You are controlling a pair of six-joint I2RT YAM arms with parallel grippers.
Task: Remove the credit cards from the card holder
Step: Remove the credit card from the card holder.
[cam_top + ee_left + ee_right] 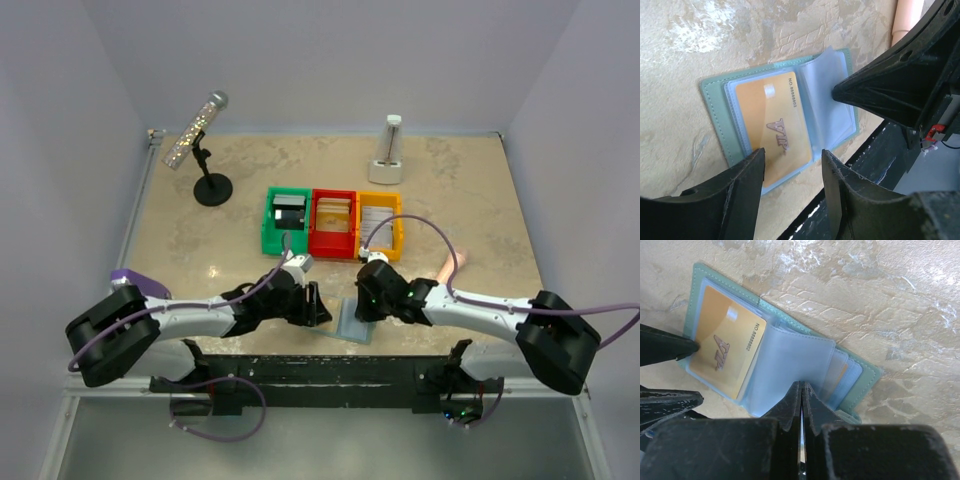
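I see the card holder [357, 322] lying open on the worktop [450, 200] at its near edge, between my two hands. A gold card [772, 125] sits in its clear pocket, printed "VIP" with a number starting "NO 8888". My left hand [792, 155] is open, fingers either side of that card's end. My right hand [801, 387] is closed, with its tips on the neighbouring clear pocket.

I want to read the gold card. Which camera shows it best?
The left wrist view: the gold card fills the middle, its VIP lettering plain to read. The right wrist view shows it smaller, off to the left. The top view shows only the pale card holder.
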